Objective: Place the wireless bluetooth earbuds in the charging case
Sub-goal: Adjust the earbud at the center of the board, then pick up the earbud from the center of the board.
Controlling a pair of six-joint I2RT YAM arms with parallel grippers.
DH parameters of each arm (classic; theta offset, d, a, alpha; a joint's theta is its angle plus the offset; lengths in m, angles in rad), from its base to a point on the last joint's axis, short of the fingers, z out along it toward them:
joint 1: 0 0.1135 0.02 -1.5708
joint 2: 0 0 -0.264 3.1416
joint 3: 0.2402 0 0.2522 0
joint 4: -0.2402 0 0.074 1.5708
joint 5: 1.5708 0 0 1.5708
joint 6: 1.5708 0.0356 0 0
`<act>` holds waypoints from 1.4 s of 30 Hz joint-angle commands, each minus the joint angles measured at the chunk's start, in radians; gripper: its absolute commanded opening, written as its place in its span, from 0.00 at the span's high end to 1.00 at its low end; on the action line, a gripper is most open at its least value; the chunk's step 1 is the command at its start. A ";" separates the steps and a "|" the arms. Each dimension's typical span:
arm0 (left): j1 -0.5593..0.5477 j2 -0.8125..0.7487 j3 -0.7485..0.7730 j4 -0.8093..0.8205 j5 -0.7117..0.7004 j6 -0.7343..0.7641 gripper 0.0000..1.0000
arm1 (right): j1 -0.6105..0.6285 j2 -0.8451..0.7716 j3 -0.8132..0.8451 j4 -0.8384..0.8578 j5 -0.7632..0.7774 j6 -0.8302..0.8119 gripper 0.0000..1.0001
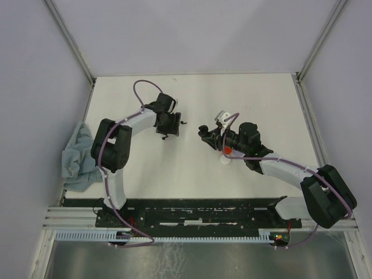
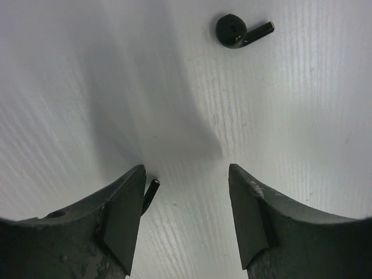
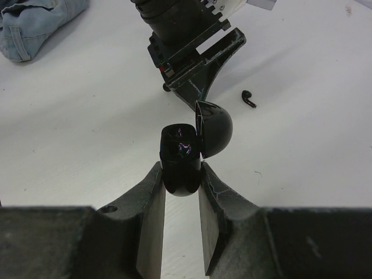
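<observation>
Right wrist view: my right tool (image 3: 181, 177) clamps the open black charging case (image 3: 180, 152); my left tool (image 2: 186, 174) stands apart over the worktop (image 2: 87, 87), a black earbud (image 2: 235, 30) ahead.

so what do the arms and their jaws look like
Both the left arm and right arm have white links, bulky black joints and a thin purple cable looping alongside. The jaws are dark grey, curved and tapering, with flat, scuffed inner faces.

Black charging case (image 3: 181, 146), lid open, clamped in right tool (image 3: 181, 174). Black earbud (image 2: 232, 29) lying loose, apart from case.
</observation>
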 commanded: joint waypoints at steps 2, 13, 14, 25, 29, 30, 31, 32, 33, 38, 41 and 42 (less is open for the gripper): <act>-0.002 -0.009 -0.026 -0.030 0.102 0.057 0.35 | 0.000 -0.036 0.014 0.026 0.003 -0.007 0.96; -0.001 -0.095 -0.083 -0.063 0.138 0.069 0.37 | 0.000 -0.038 0.017 0.025 -0.001 -0.002 0.96; -0.002 -0.106 -0.083 -0.067 0.137 0.067 0.37 | 0.000 -0.039 0.018 0.023 0.000 -0.002 0.96; 0.003 -0.208 -0.047 -0.114 0.011 0.060 0.36 | -0.001 -0.050 0.020 0.009 0.004 -0.011 0.96; 0.009 -0.158 0.019 -0.186 -0.080 0.101 0.36 | 0.000 -0.057 0.018 -0.003 0.004 -0.013 0.96; 0.010 -0.145 0.031 -0.198 -0.095 0.111 0.36 | 0.000 -0.061 0.014 -0.004 0.005 -0.014 0.96; 0.009 -0.131 0.042 -0.206 -0.107 0.121 0.36 | 0.000 -0.064 0.012 -0.007 0.009 -0.015 0.96; 0.009 -0.119 0.053 -0.213 -0.118 0.131 0.36 | -0.001 -0.066 0.011 -0.012 0.011 -0.018 0.96; 0.009 -0.105 0.067 -0.222 -0.122 0.143 0.37 | -0.002 -0.068 0.011 -0.016 0.012 -0.021 0.96; 0.010 -0.021 0.142 -0.272 -0.098 0.163 0.41 | 0.001 -0.073 0.010 -0.025 0.013 -0.021 0.96; 0.011 0.014 0.173 -0.296 -0.092 0.170 0.44 | -0.002 -0.074 0.009 -0.026 0.013 -0.020 0.96; 0.010 0.023 0.181 -0.302 -0.093 0.172 0.45 | -0.001 -0.074 0.009 -0.027 0.014 -0.021 0.96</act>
